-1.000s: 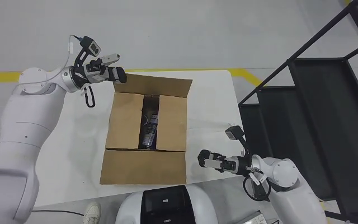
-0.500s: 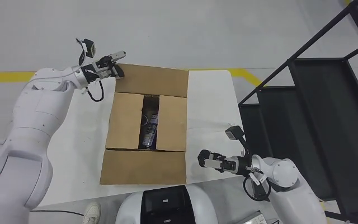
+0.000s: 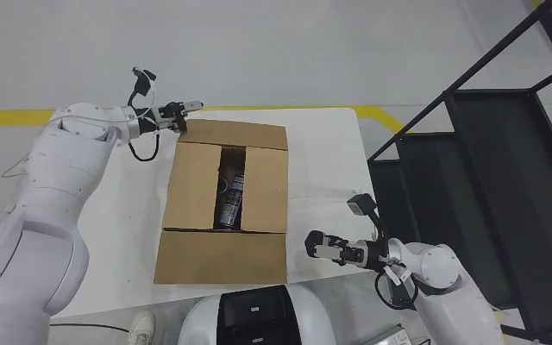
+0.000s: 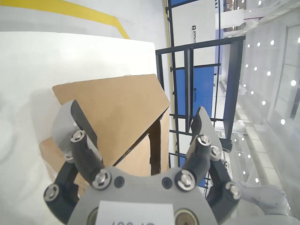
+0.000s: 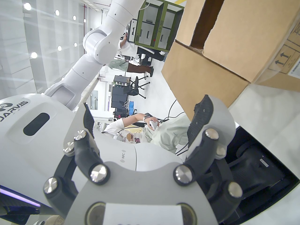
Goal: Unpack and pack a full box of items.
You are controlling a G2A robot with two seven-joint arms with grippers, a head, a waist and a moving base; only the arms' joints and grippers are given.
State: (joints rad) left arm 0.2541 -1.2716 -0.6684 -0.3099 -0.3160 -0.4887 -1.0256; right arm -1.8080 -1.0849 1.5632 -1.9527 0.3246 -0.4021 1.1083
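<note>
white rectangular table [image 3: 323, 155]: carries the box.
brown cardboard box [image 3: 194, 181]: central on the table; end flaps open, two side flaps lying over the top with a gap between them.
left tool [image 3: 185, 112]: released, fingers spread, at the box's far left corner.
right tool [image 3: 312, 243]: released, near the box's near right corner, apart from it.
dark cylindrical cans [image 3: 231, 203]: inside the box, under the gap.
</note>
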